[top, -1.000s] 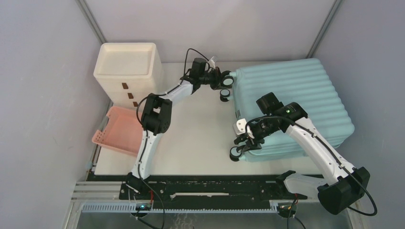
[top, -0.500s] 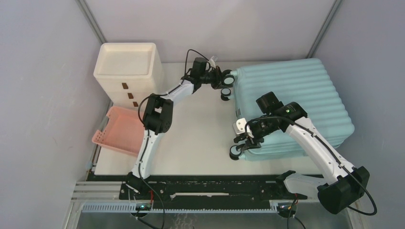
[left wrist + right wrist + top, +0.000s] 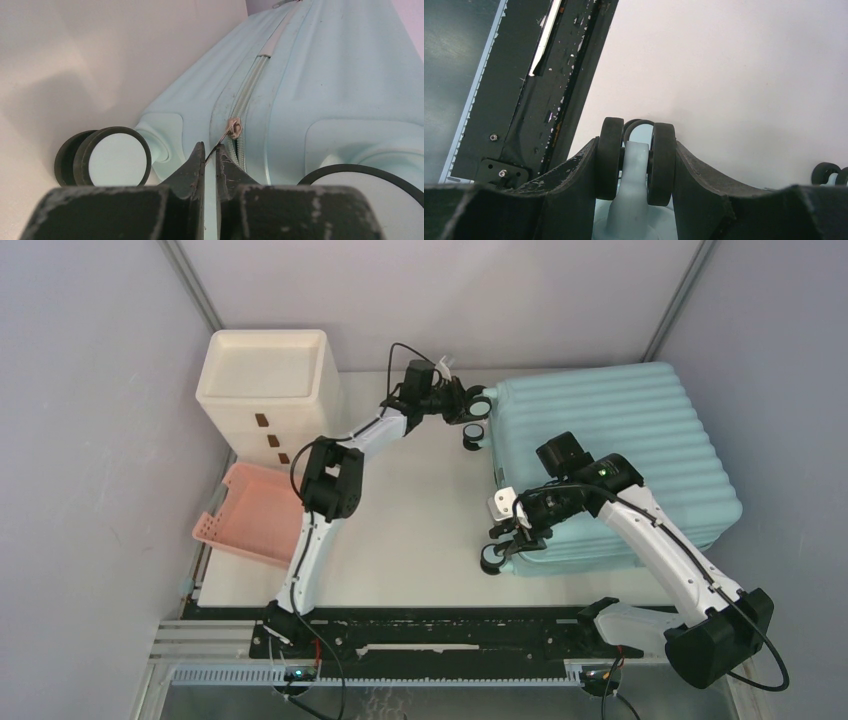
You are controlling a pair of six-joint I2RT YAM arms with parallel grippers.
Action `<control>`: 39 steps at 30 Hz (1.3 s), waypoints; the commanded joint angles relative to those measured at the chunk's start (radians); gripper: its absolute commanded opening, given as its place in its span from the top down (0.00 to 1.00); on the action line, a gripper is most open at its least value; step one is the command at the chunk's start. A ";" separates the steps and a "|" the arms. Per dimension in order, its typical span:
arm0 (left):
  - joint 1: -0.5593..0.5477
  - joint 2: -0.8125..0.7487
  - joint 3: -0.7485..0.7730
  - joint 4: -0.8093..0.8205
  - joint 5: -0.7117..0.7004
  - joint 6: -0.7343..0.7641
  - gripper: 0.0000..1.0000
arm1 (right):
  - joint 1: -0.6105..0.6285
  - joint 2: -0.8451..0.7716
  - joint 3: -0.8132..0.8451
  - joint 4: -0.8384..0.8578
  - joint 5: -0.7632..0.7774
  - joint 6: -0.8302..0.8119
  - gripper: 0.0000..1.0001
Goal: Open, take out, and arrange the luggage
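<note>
The pale aqua ribbed luggage (image 3: 610,455) lies flat and closed at the right of the table. My left gripper (image 3: 462,406) is at its far left corner between two casters; in the left wrist view the gripper (image 3: 210,150) is shut on the thin metal zipper pull (image 3: 226,135) of the side zipper. My right gripper (image 3: 508,545) is at the near left corner; in the right wrist view it (image 3: 636,160) is shut on a black twin caster wheel (image 3: 664,160), one finger on each side.
A cream-white drawer cabinet (image 3: 268,390) stands at the back left, a shallow pink basket (image 3: 250,512) in front of it. The white tabletop (image 3: 410,520) lies between them and the luggage. Grey walls enclose the table; a black rail (image 3: 440,630) runs along the near edge.
Almost nothing has moved. The right gripper with the caster has shifted very slightly; the left gripper stays at the far corner.
</note>
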 commanded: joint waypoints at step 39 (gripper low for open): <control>-0.011 -0.727 -0.811 0.324 -0.424 0.242 0.49 | -0.023 -0.152 0.128 0.025 -0.108 0.306 0.07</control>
